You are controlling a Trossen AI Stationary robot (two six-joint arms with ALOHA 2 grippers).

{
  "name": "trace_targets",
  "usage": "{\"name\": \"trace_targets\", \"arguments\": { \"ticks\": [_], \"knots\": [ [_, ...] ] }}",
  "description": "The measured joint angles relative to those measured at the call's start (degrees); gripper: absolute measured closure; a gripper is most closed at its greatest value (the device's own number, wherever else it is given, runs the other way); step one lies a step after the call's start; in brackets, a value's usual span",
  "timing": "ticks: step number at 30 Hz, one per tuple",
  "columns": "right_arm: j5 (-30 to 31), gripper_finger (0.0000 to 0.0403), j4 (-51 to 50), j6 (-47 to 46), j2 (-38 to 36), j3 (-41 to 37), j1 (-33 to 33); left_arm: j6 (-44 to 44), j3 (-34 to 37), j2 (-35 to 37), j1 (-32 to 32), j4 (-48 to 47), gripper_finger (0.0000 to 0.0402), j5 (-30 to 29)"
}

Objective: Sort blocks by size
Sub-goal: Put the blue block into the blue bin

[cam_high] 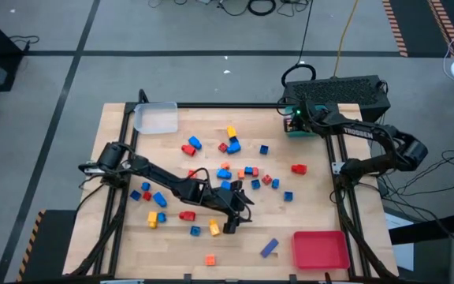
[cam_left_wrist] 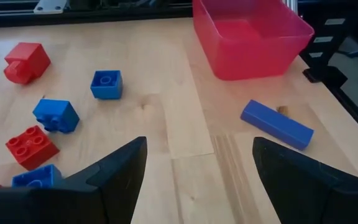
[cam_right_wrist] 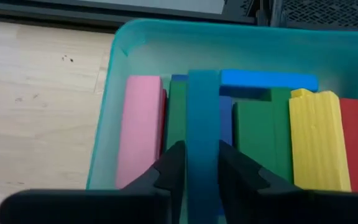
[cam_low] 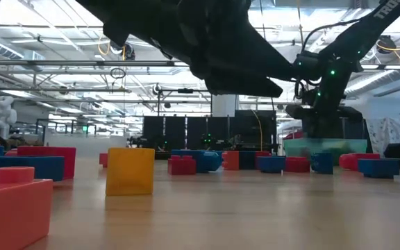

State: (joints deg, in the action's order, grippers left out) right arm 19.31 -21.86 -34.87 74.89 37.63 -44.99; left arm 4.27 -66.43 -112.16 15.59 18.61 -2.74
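- Blocks [cam_high: 227, 170] mostly still loose all over the counter [cam_high: 321, 201], so sorting's nowhere near done.
- Long ones are getting there though: pink, green, yellow, red and blue bars already packed in the teal tray [cam_right_wrist: 107, 118] at the far right corner.
- My right fingers [cam_right_wrist: 201, 165] are over that tray, pinching a teal-blue bar [cam_right_wrist: 202, 118] between them, looks like mid drop-off.
- My left fingers [cam_left_wrist: 197, 171] hang wide open with nothing in them, low over the counter's near-middle.
- One blue bar [cam_left_wrist: 276, 124] lies loose near the red tray [cam_left_wrist: 247, 37], which looks empty.
- Clear tray [cam_high: 156, 118] at the far left corner; can't tell what's in it.
- Nothing blocking me really, just scattered clutter.
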Motion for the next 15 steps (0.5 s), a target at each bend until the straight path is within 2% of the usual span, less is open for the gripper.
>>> {"name": "trace_targets", "arguments": {
  "ticks": [7,15],
  "knots": [
    [0.14,0.0275,1.06,0.14,-0.45,0.00,0.01,0.68,0.02,-0.04,-0.02,0.87,0.0107,-1.05],
    [0.00,0.0245,1.00,2.66,-6.61,0.00,4.77,2.95,-1.11,-6.74,0.57,11.13,0.0107,-2.20]
  ]
}}
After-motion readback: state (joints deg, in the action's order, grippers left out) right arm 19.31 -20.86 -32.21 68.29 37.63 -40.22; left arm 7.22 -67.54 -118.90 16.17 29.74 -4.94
